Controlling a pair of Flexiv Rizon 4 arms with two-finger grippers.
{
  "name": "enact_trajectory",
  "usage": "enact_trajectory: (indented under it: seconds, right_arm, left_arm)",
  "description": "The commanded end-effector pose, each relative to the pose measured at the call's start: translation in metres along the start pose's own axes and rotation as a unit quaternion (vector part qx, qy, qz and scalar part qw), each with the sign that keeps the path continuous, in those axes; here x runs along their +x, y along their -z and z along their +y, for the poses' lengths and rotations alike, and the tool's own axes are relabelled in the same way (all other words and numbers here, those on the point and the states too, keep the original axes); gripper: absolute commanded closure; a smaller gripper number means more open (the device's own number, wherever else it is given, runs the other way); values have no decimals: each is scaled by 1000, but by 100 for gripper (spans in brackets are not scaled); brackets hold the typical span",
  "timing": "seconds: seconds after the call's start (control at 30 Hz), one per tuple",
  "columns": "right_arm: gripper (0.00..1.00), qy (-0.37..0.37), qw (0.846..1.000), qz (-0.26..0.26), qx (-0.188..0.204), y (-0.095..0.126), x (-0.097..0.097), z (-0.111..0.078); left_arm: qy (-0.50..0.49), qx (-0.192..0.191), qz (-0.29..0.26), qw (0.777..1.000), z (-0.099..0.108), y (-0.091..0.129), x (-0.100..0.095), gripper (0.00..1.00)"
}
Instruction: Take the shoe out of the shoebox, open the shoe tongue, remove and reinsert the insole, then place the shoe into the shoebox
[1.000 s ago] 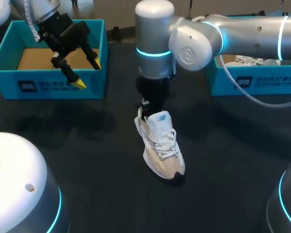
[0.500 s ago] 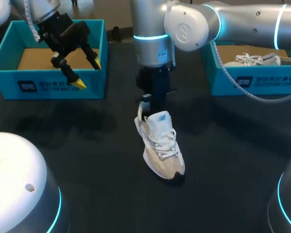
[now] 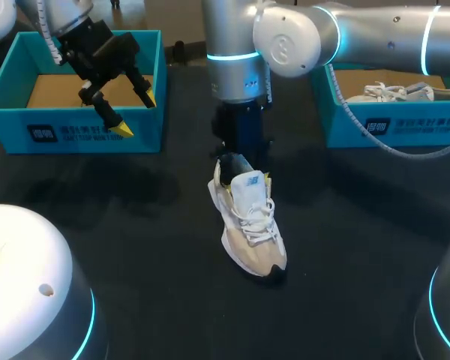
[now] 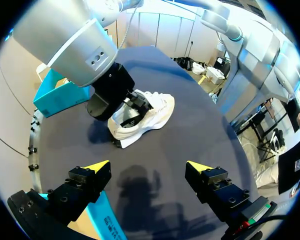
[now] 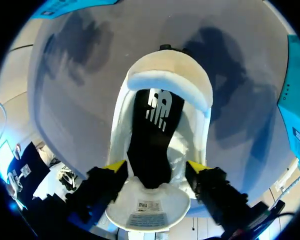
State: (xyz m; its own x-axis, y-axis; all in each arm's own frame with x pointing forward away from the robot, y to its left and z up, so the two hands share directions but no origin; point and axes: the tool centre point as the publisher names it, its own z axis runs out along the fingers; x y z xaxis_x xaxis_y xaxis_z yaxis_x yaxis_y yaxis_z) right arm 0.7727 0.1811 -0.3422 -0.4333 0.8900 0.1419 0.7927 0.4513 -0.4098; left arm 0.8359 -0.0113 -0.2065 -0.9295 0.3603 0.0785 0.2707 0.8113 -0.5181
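Mid-table (image 3: pixel 135 225), the shoe (image 3: pixel 249 225) points its toe toward you, your right gripper (image 5: pixel 156 167) directly over its heel end. Far left, your left gripper (image 3: pixel 135 114) hangs above the left shoebox's (image 3: pixel 82 127) front wall. Far right, the right shoebox (image 3: pixel 394 124) holds another shoe (image 3: pixel 390 93).

Built from smooth silver-grey tubes and bulbous joints along the right arm (image 3: pixel 375 37), banded with glowing cyan rings. Trailed underneath by a thin white cable (image 3: pixel 390 150). Finished in black below the left arm (image 3: pixel 64 15) wrist, with blocky, screw-studded fingers (image 4: pixel 87 182) tipped in bright yellow wedges.
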Motion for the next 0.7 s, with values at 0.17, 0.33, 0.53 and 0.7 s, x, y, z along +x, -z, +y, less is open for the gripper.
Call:
enact_trajectory:
  seconds: [0.17, 0.33, 0.53, 0.7]
  right_arm:
    - [0, 4, 1000, -2, 11, 0, 5, 1]
    - [0, 2, 1000, 2, 22, -1, 5, -2]
    - [0, -10, 1000, -3, 21, 8, 7, -9]
    - [0, -13, 1000, -1, 23, 9, 7, -12]
  left_arm:
    - [0, -1, -1, 1000, 0, 0, 1, 0]
    - [0, -1, -1, 1000, 0, 0, 1, 0]
    - [0, -1, -1, 1000, 0, 0, 1, 0]
    - [0, -1, -1, 1000, 0, 0, 1, 0]
